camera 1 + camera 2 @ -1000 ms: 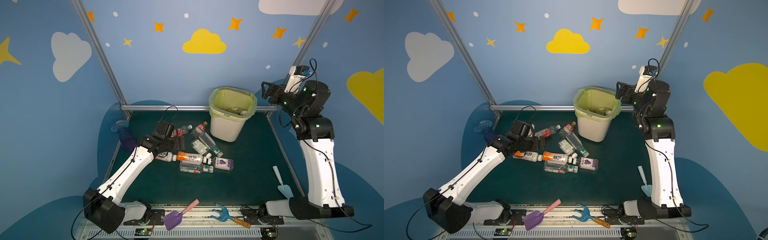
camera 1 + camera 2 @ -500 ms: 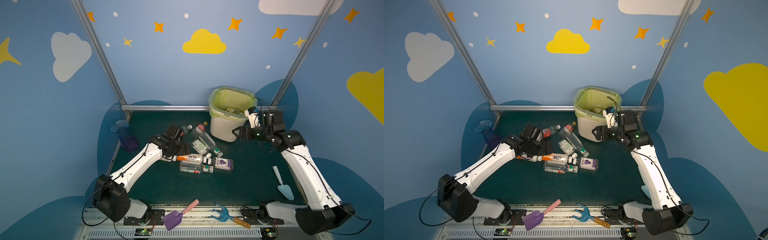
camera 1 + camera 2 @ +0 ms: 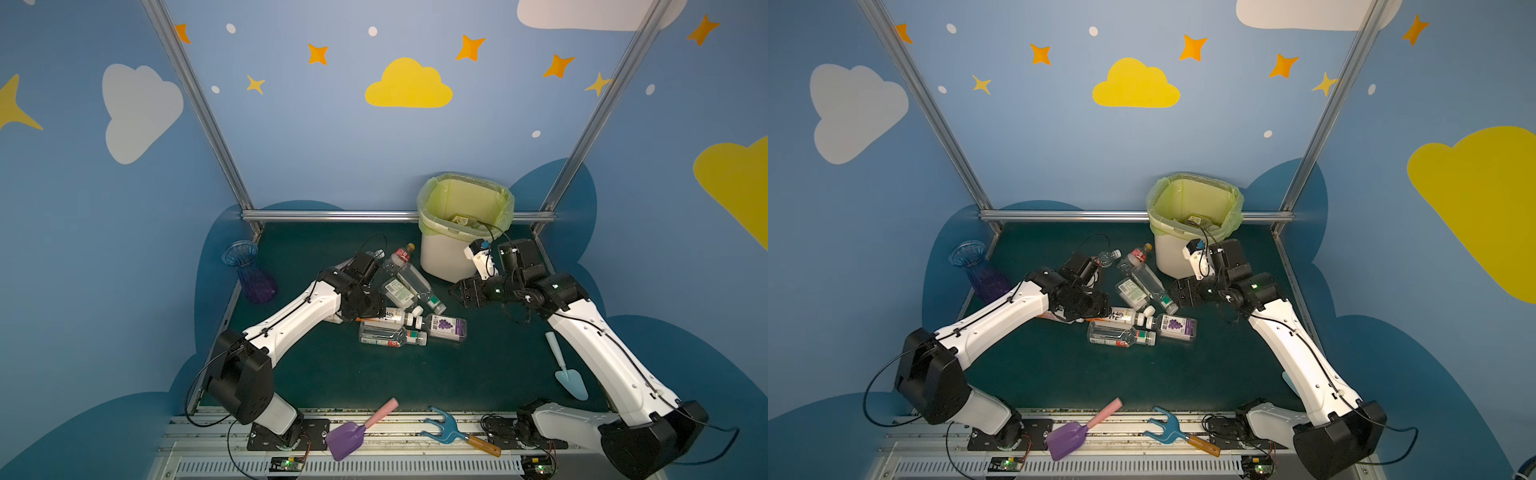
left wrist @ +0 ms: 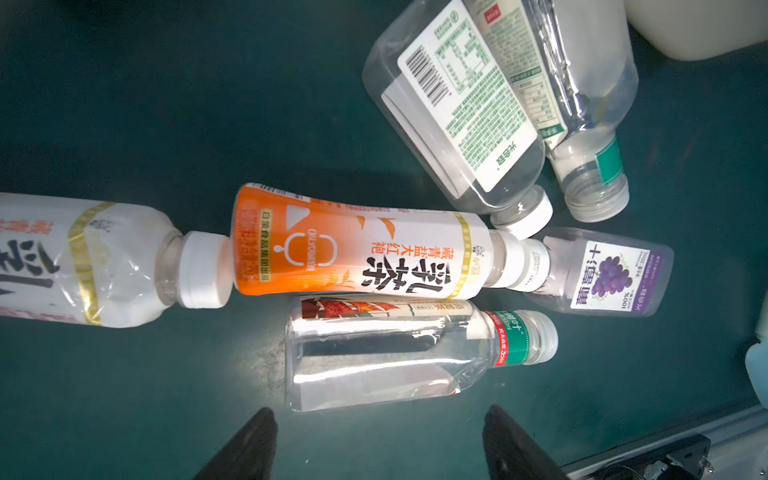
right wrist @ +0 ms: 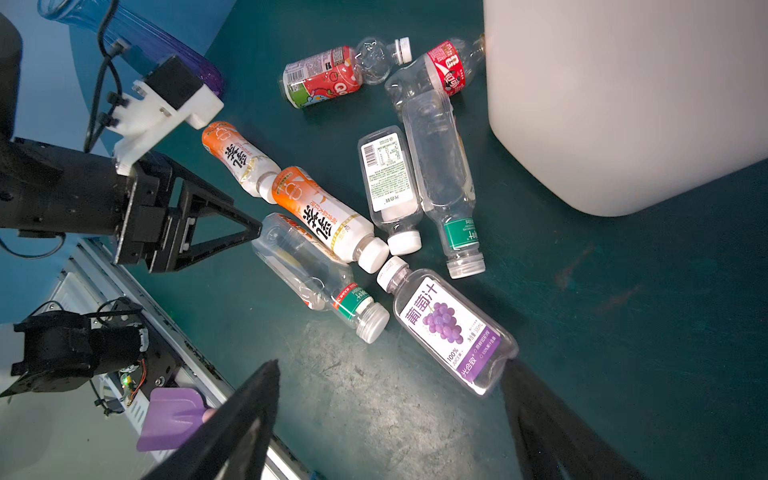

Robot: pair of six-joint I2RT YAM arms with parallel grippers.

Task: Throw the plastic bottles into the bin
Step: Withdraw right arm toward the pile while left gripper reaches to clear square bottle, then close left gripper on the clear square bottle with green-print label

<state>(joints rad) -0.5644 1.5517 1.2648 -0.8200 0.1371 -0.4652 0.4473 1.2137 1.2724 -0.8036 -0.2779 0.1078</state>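
Several plastic bottles lie in a pile on the green mat in both top views. Among them are an orange-label bottle (image 4: 353,249), a clear bottle (image 4: 395,353) with a green neck band, and a grape-label bottle (image 5: 449,328). My left gripper (image 4: 380,415) hangs open just short of the clear bottle, with nothing between its fingers. It sits at the pile's left side (image 3: 374,309). My right gripper (image 5: 390,370) is open and empty, well above the pile's right (image 3: 457,293), with one finger over the grape bottle's base. The bin (image 3: 440,257) stands behind it, and bottles show at its bottom.
A blue-purple vase (image 3: 249,270) stands at the mat's left edge. A pale blue trowel (image 3: 567,370) lies under the right arm. A purple shovel (image 3: 353,432) and a blue fork (image 3: 449,428) lie on the front rail. Two red-label bottles (image 5: 320,79) lie behind the pile.
My right arm has swung down from above the bin to well above the pile's right side. My left gripper has moved right over the orange bottles and its jaws have narrowed somewhat.
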